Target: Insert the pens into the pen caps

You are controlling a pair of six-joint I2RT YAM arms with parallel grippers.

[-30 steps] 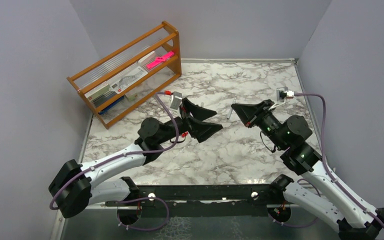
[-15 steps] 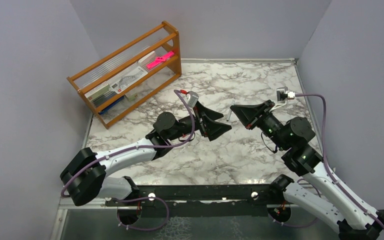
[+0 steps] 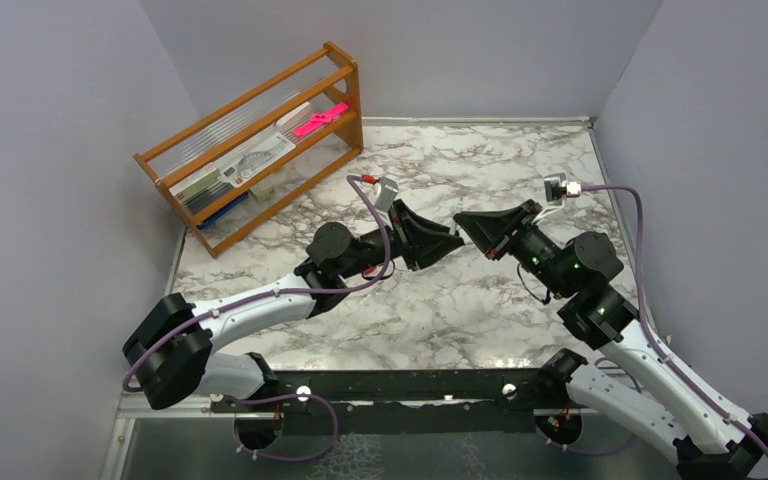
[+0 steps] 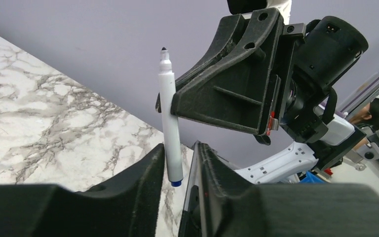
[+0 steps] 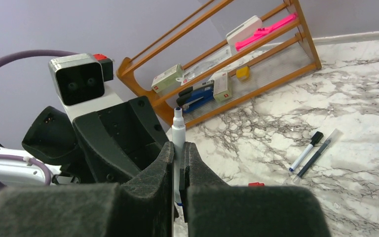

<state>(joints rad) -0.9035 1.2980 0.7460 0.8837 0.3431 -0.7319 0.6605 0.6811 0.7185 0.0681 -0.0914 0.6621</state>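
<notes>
Clamped tight in the R tool [image 5: 178, 150]: 1 white pen [image 5: 178, 129], upright, bare dark tip on top, no cap on it. Held up above the table [image 3: 440, 310], near the middle, a bit toward the back.

Blue end of the pen pointing down, low between the 2 fingers [image 4: 143, 173] of the L tool [image 4: 180, 150]. Touching the finger on 1 side, w/ a thin gap showing on the other side. Can't tell: pinching the pen, or only around it.

In the top view, both tools tip to tip, L from the left, R from the right.

Lying flat on the table, far right in the R wrist view: 2 more pens [image 5: 304, 153], side by side, almost touching, 1 w/ a black top end.

At the back left: wooden rack [image 5: 305, 30] w/ a pink thing [image 5: 266, 30] + small boxes on its shelves.
</notes>
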